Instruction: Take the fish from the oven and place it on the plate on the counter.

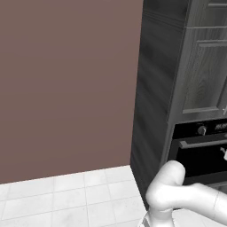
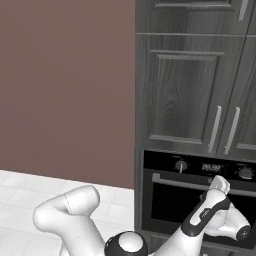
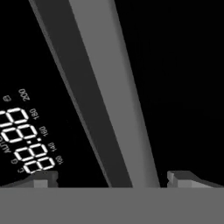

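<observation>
The black oven is built in under dark cabinets, and its door is closed. My gripper is right at the grey door handle, near the handle's middle. In the hand view the handle runs as a slanted bar between my two fingertips, and the gripper is open around it without closing. The oven's digital display glows beside the bar. From the left base view the oven sits at the right edge. The fish, the plate and the counter are out of view.
Dark grey wood-grain cabinet doors with long handles stand above the oven. A brown wall fills the left, with white floor tiles below it. My own white arm bends low in front of the oven.
</observation>
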